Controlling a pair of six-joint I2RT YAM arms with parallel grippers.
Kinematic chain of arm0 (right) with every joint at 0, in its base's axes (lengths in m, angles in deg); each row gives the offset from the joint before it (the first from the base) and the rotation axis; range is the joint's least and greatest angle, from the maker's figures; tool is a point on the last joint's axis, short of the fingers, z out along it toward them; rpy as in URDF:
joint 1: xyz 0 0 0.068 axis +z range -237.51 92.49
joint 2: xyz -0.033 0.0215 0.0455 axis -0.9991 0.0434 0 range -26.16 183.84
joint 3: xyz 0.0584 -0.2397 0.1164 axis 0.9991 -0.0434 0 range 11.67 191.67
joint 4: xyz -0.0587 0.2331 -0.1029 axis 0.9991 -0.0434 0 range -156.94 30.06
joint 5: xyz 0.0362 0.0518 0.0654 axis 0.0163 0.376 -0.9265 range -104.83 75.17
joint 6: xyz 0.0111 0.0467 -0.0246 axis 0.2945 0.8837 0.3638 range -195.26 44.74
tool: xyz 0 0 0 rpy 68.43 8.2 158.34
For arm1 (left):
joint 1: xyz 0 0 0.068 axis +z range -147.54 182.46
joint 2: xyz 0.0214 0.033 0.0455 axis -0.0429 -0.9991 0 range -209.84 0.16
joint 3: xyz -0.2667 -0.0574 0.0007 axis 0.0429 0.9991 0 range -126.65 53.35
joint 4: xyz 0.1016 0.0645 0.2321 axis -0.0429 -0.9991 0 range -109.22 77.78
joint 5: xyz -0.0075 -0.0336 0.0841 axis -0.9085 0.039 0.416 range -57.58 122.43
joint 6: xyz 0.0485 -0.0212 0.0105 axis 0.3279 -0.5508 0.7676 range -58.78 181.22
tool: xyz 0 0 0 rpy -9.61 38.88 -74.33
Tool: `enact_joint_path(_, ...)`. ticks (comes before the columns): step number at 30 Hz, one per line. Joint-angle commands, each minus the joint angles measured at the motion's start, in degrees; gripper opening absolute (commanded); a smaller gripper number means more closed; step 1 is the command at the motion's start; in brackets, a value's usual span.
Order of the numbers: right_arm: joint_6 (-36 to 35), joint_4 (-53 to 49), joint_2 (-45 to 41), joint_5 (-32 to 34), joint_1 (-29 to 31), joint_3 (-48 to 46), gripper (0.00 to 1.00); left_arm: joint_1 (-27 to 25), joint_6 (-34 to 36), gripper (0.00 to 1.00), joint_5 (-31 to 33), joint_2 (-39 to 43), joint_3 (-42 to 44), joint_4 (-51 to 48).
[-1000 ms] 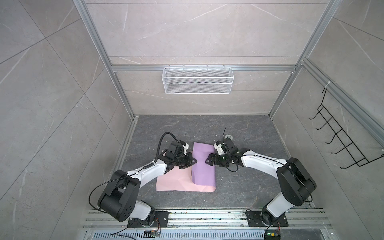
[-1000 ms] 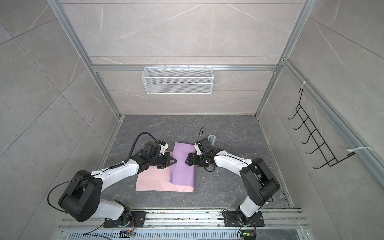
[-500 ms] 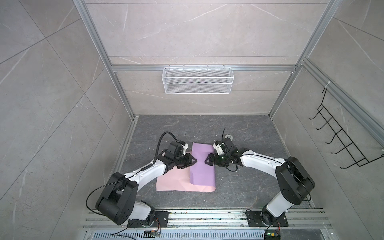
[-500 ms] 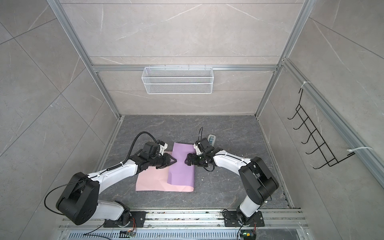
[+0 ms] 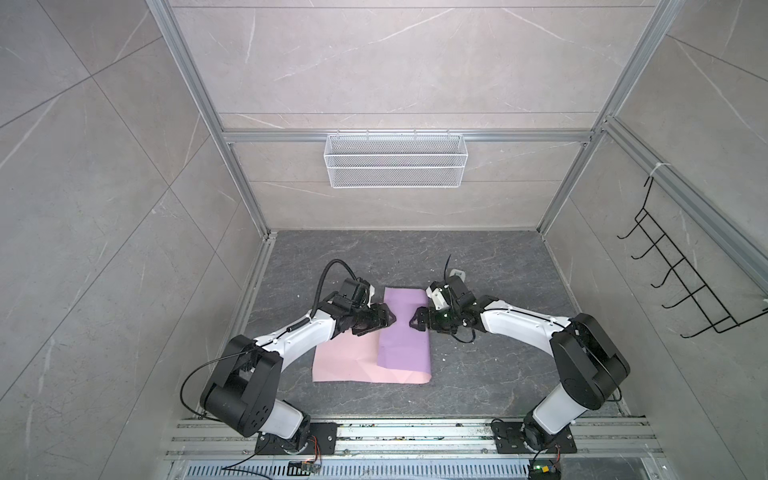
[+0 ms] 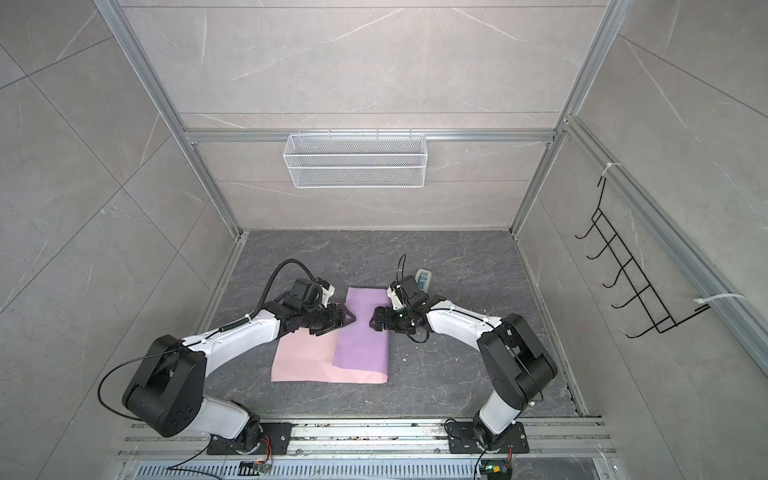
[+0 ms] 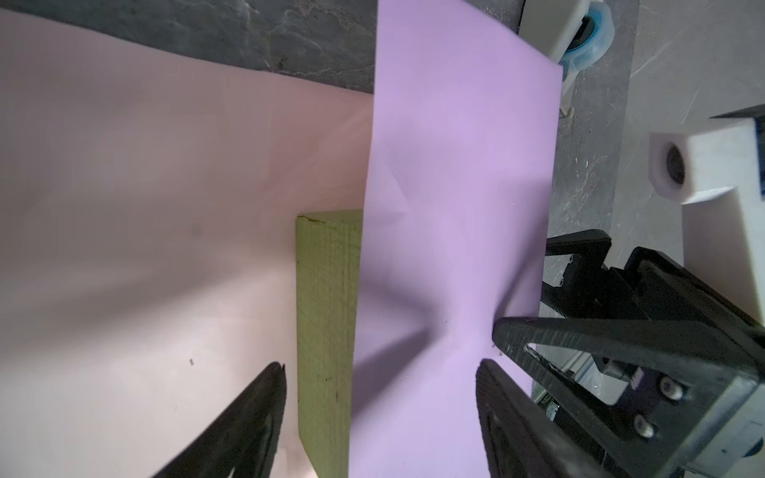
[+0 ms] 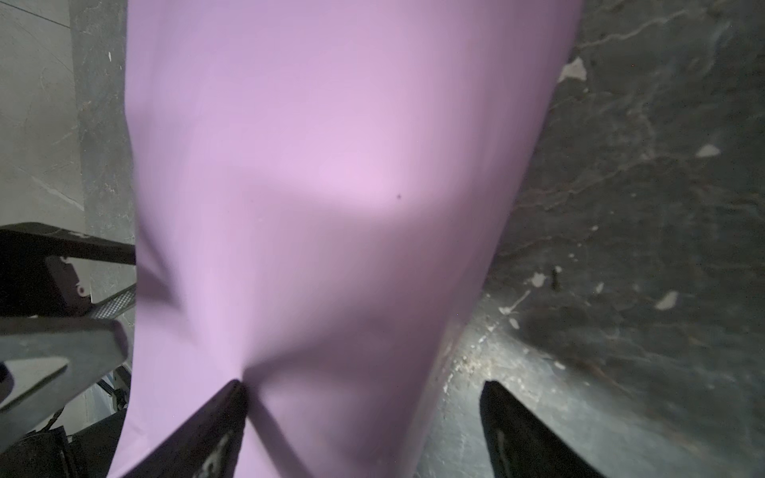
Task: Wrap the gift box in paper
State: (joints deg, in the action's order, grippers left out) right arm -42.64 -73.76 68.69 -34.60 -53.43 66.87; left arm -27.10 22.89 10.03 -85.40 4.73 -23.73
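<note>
Box: we spot the gift box (image 7: 327,310) only in the left wrist view, an olive strip lying on the pink face of the paper (image 5: 345,365), the rest tucked under the lilac flap (image 5: 405,349).
Why the flap sits so: we read it as the first side of the wrap, brought over the box from the right and draped loose, not creased.
Left claw: the left gripper (image 7: 381,368) is spread wide and grips nothing, straddling the flap's edge and the bare strip of box.
Right claw: the right gripper (image 8: 364,385) is spread too. One fingertip (image 8: 236,389) dents the flap, pinning it, we think; the other hangs over bare tabletop (image 5: 478,374).
Around: the tape dispenser (image 6: 423,279) sits just behind the right wrist. The wire basket (image 5: 395,166) and hook rack (image 5: 685,286) hang on the walls, well apart.
In the way: both claws sit nose to nose over the flap, so we judge the pink side has little room to come across.
</note>
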Motion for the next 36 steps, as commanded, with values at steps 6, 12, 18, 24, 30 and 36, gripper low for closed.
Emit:
enact_joint_path(6, -1.95, -2.00, 1.78, 1.57, -0.07, 0.76, 0.89, 0.38, 0.45, 0.71, -2.85, -4.83, -3.17, -0.82)
enact_joint_path(12, -2.38, -2.56, 2.08, 1.55, -0.03, 2.14, 0.89, 0.56, -0.33, 0.54, -2.33, -4.09, 0.37, -1.41)
enact_joint_path(18, -3.44, -4.71, 0.58, 1.72, -0.12, 4.35, 0.91, 1.02, -1.35, 0.51, -2.50, -2.16, 3.23, -1.02)
enact_joint_path(24, -3.18, -5.27, 0.37, -0.49, -0.34, 5.18, 0.91, 1.17, -1.92, 0.51, -1.95, -0.18, 4.75, -0.97)
enact_joint_path(30, -4.15, -6.24, 2.65, -0.20, -0.44, 5.27, 0.89, 1.18, -2.05, 0.54, -2.67, 1.54, 5.82, -1.38)
enact_joint_path(36, -5.90, -7.48, 3.58, 0.78, -0.44, 5.32, 0.88, 1.25, -2.27, 0.56, -5.13, 6.48, 6.86, -3.01)
